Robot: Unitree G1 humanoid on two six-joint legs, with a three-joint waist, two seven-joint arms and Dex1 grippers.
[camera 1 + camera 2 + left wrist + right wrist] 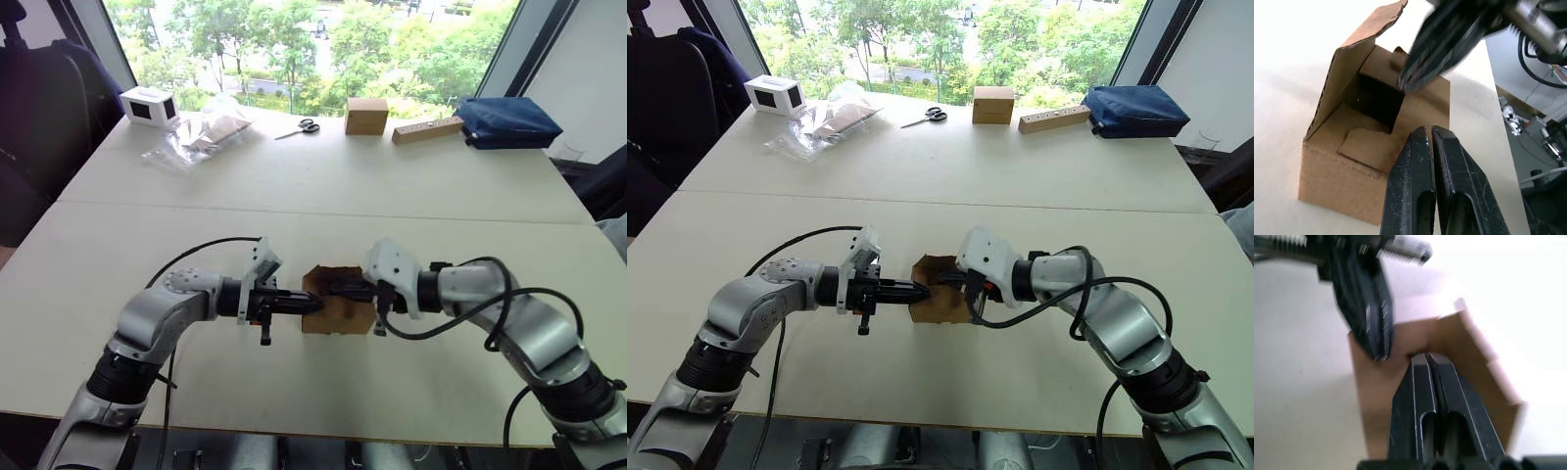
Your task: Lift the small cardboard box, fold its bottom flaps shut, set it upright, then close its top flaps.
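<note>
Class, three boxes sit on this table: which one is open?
The small cardboard box between the two grippers: one flap stands up over a dark gap. The tan box and white box at the far edge look closed.

Both arms are bent in at the elbows, forearms pointing toward each other, low over the surface. The left pincer (306,305) has its fingers pressed together, tips aimed right. The right pincer (338,288) looks closed too, as far as I can tell, tips aimed left, nearly meeting the other.
</note>
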